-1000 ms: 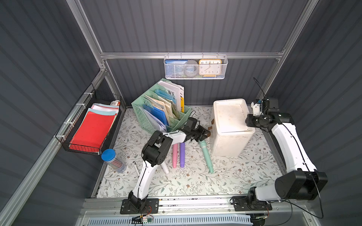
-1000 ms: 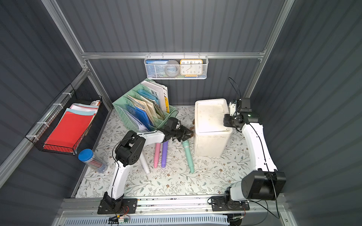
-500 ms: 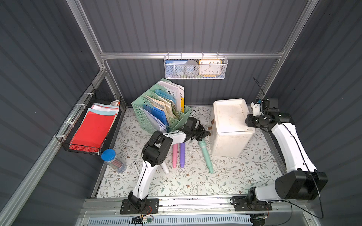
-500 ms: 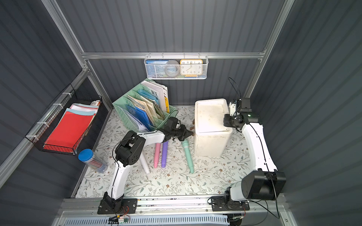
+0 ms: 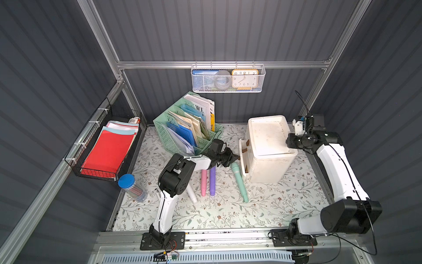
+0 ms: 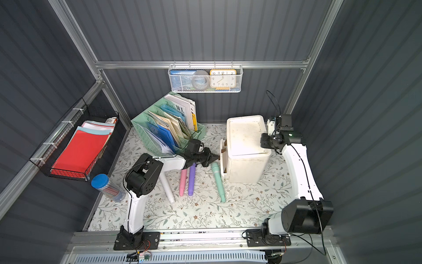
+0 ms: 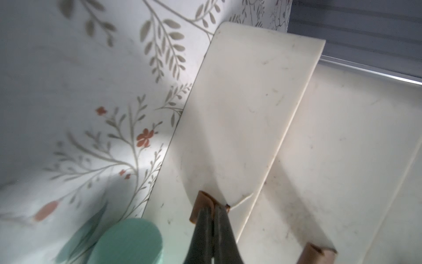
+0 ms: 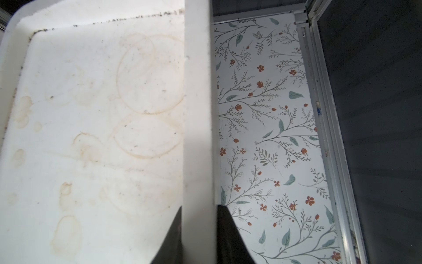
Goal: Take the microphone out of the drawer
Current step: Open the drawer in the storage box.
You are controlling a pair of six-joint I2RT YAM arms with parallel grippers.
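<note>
Far left wall: wire rack of red paper, with a blue-lid jar below it at the mat's left edge. Green file organizer sits at the back, just behind my left arm.

Loose on the floral mat are a white pen, a pink pen, a purple pen and a teal pen-like stick. The teal stick's head lies just beside the drawer front. Open mat in front of them.

Left gripper is pinched on the brown handle tab of a drawer. That drawer front stands slightly proud of the white drawer unit, leaving only a narrow gap. Microphone: I can't see it, as the drawer's inside is hidden in every view.

Right gripper is clamped on the unit's raised top rim at its right edge, one finger on each side in the wrist view. There's a strip of bare mat between the unit and the right frame rail.
</note>
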